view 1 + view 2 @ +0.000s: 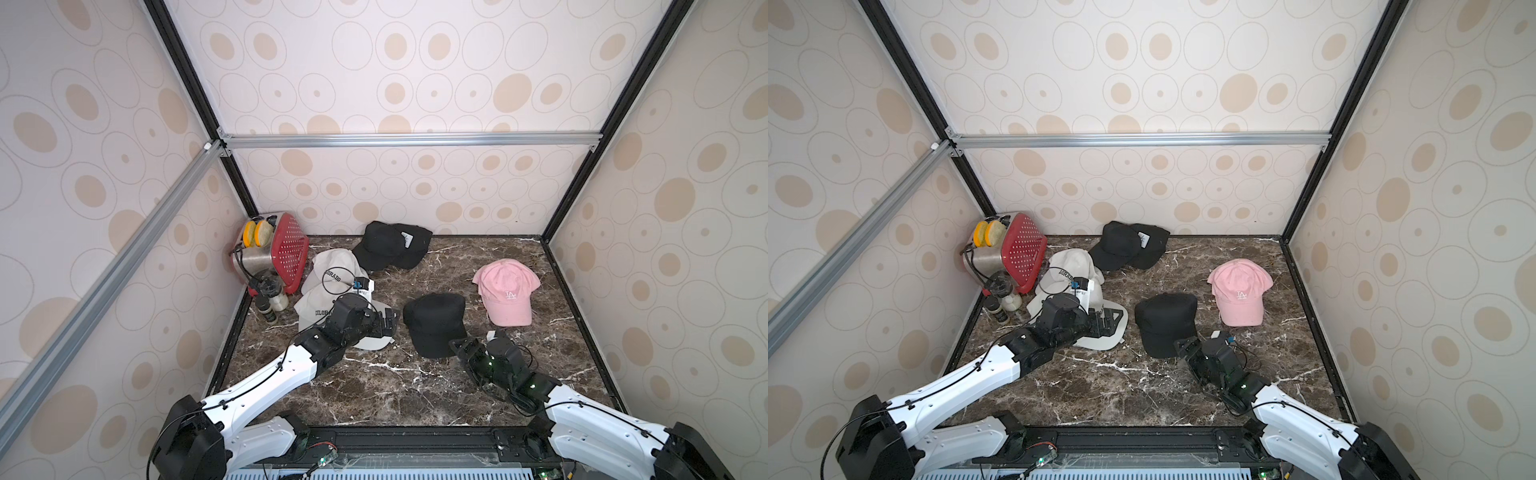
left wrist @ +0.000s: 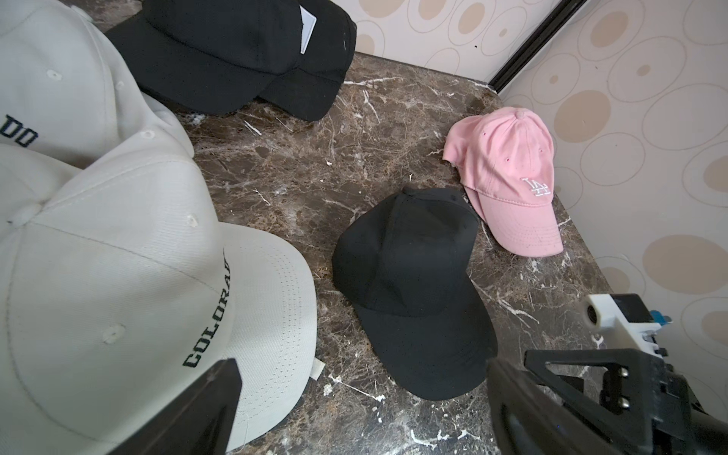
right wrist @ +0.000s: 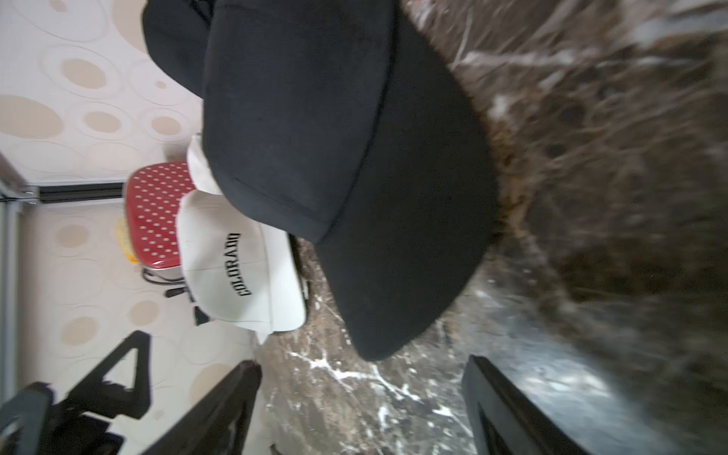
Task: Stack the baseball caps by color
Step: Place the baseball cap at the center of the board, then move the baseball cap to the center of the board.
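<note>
White cap [image 2: 118, 275] reads COLORADO, pink cap [image 2: 508, 177] apparently LA; end effectors [image 2: 362, 409] [image 3: 362, 405] both wide.

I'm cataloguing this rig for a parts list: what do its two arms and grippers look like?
Both the left arm and right arm have white link shells with black joints and wrists. Thin black cables run along them, clipped down. Small green lights glow on the right arm's joints. The left gripper and right gripper are black, with flat fingers on triangular open frames.
</note>
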Robot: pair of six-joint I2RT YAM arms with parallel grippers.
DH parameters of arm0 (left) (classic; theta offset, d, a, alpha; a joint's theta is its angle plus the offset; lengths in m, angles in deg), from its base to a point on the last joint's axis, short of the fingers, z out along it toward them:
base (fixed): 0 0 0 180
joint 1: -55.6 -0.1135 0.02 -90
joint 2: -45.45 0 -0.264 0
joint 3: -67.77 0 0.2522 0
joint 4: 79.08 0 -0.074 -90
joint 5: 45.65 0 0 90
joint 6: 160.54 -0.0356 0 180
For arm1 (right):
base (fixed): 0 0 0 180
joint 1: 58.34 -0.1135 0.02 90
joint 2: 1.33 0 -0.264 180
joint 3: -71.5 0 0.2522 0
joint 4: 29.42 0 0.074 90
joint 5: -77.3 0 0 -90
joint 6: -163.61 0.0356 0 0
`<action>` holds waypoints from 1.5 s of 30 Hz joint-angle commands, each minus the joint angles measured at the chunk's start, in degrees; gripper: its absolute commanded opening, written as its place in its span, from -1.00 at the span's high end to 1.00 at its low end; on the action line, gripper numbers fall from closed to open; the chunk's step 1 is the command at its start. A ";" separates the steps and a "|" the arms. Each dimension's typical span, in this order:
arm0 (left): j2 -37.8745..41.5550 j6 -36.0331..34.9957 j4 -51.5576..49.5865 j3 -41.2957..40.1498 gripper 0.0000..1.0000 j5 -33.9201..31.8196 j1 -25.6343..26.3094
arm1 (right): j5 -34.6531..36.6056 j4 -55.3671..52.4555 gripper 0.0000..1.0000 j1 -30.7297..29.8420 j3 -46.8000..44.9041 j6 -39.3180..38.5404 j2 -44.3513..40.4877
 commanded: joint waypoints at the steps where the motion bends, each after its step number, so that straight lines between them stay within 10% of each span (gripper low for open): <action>1: -0.58 0.33 0.96 1.77 -0.98 1.83 -0.45 | 6.41 -11.57 -1.00 -0.46 2.54 -4.74 -1.49; 14: -3.43 4.01 8.61 -0.30 -0.98 8.43 -0.42 | 14.36 -18.72 -1.00 0.18 16.93 -37.44 7.18; 31: -13.29 5.71 10.17 3.67 -0.98 10.75 1.41 | -17.31 -16.15 -1.00 23.61 33.39 -65.67 21.98; 45: -25.60 4.29 9.39 11.26 -0.98 9.03 1.62 | -30.61 -20.50 -1.00 28.32 49.71 -71.09 43.93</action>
